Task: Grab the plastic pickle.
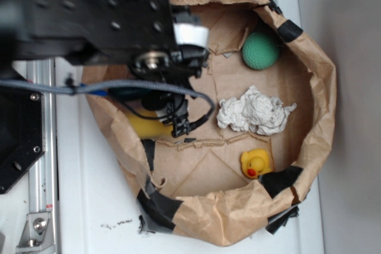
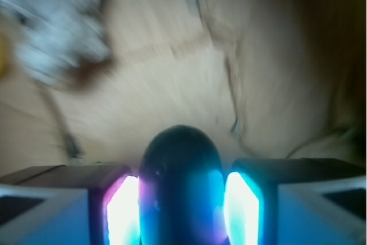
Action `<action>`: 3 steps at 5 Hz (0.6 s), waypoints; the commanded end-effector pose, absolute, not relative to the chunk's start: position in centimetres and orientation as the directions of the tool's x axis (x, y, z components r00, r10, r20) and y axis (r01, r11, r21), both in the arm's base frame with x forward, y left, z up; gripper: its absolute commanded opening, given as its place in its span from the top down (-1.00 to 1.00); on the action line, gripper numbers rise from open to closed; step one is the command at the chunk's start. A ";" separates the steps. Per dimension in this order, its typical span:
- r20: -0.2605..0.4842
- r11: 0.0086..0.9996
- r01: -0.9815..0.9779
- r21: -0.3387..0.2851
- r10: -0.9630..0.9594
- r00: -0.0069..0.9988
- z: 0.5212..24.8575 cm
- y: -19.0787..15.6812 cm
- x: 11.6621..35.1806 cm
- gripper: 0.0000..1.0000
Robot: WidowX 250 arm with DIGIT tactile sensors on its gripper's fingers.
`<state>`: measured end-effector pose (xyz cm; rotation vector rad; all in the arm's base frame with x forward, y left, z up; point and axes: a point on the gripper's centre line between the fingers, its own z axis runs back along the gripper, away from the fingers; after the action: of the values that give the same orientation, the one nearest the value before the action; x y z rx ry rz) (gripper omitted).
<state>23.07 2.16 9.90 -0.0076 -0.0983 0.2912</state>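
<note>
Dark green plastic pickle (image 2: 181,185) sits clamped in the tool (image 2: 181,207), arm reaching into the paper bag (image 1: 309,117).

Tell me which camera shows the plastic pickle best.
The wrist view: the plastic pickle fills the space between the gripper fingers, rounded end forward. In the exterior view the arm hides it.

- No readable text, labels, brands or nos. in either view.
- Black marks on the white table (image 1: 119,224) by the paper bag (image 1: 309,105): scribble/specks, not legible.
- Wrist view too blurred to read anything.
</note>
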 end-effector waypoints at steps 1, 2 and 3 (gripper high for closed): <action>0.212 0.989 -0.150 0.004 0.146 0.966 16.7 2.3 25.0 1.00; 0.217 0.998 -0.044 0.037 0.035 0.976 16.9 1.9 26.2 1.00; 0.233 1.000 0.005 0.018 -0.009 0.972 16.8 1.4 27.1 1.00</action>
<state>26.84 0.96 15.59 0.0145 -0.1793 0.0238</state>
